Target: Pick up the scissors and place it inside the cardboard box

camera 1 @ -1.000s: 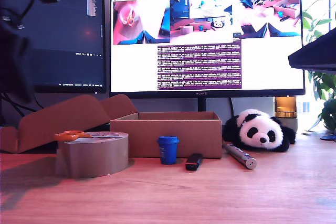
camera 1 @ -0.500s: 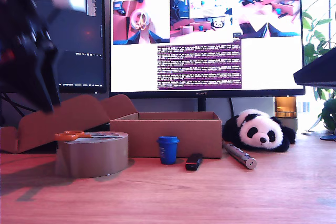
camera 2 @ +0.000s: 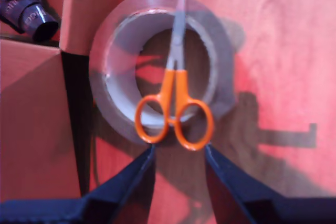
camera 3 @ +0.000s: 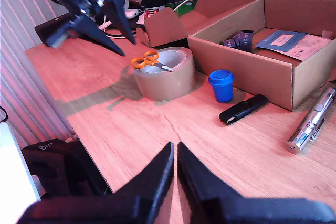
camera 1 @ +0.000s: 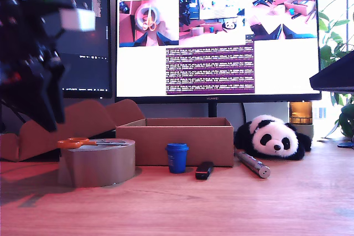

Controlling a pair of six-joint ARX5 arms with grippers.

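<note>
The scissors [camera 1: 77,143] [camera 2: 175,114] [camera 3: 147,60], with orange loop handles and short silver blades, lie flat across the top of a brown tape roll [camera 1: 99,164] [camera 2: 105,93] [camera 3: 165,80]. My first gripper [camera 2: 178,153] [camera 1: 52,117] [camera 3: 127,48] hangs open above them on the handle side, not touching. The cardboard box [camera 1: 174,145] [camera 3: 247,66] stands just behind the roll, open-topped with papers inside. My second gripper [camera 3: 175,148] is shut and empty, well away over the wooden table.
A blue cup [camera 1: 177,157], a black stick [camera 1: 204,170] and a silver pen-like tube [camera 1: 253,164] lie in front of the box. A toy panda [camera 1: 274,136] sits at the exterior view's right. A curved folded cardboard piece [camera 1: 61,125] stands behind the roll.
My first arm has come down into the exterior view's left side, toward the tape roll and scissors. The scissors and other objects have not moved.
</note>
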